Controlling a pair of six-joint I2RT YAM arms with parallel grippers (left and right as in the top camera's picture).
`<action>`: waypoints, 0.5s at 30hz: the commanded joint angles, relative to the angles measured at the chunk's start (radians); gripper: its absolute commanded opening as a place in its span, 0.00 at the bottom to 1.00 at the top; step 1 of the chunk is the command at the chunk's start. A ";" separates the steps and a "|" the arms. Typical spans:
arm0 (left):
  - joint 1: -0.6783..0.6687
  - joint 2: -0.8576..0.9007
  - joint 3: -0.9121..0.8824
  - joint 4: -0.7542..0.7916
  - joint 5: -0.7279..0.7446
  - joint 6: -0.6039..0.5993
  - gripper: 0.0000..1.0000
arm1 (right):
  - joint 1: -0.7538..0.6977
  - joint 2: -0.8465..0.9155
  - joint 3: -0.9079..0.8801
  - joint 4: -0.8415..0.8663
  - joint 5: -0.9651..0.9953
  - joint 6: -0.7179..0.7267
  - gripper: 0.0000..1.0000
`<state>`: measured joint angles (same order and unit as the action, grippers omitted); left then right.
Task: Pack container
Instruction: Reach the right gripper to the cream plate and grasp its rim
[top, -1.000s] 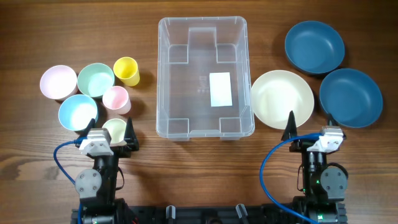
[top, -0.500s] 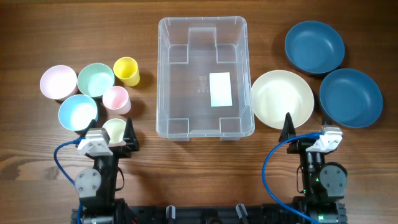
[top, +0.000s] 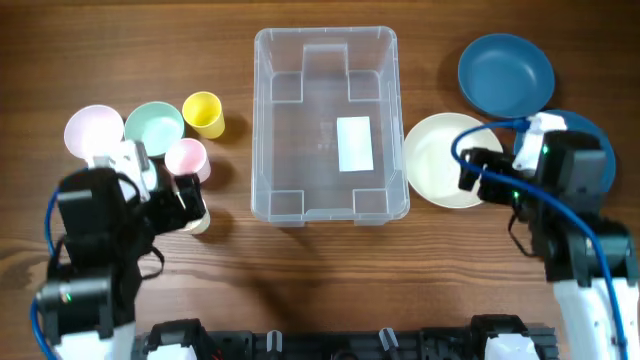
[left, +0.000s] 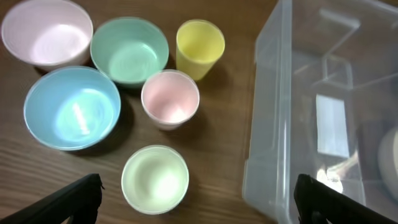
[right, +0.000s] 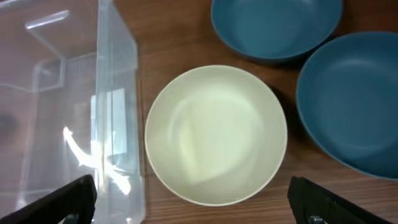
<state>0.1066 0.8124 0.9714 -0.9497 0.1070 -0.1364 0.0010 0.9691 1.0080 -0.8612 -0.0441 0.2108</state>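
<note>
- Container (top: 259, 130) at centre of desk (top: 230, 260), empty.
- Left hand (left: 198, 202) spread wide over pale-green cup (left: 155, 179); risks clipping pink cup (left: 170, 98) nearby on descent.
- Right hand (right: 193, 202) spread over cream bowl (right: 216, 135), just beside container wall; may snag it.

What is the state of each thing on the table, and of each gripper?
container: upright, no lid, empty
cream bowl: upright, empty
dark blue bowls: upright, empty
pastel bowls: upright, empty
cups: upright, empty
left gripper: open, holding nothing
right gripper: open, holding nothing
</note>
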 joint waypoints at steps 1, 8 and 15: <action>0.005 0.052 0.074 -0.012 0.016 -0.003 1.00 | -0.003 0.077 0.033 -0.033 0.093 0.219 1.00; 0.005 0.052 0.074 -0.029 0.016 -0.003 1.00 | -0.035 0.415 0.033 -0.074 0.118 0.424 1.00; 0.005 0.052 0.074 -0.034 0.016 -0.003 1.00 | -0.193 0.530 0.031 -0.062 0.066 0.385 1.00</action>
<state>0.1066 0.8631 1.0264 -0.9848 0.1070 -0.1364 -0.1509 1.4746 1.0256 -0.9314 0.0391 0.6056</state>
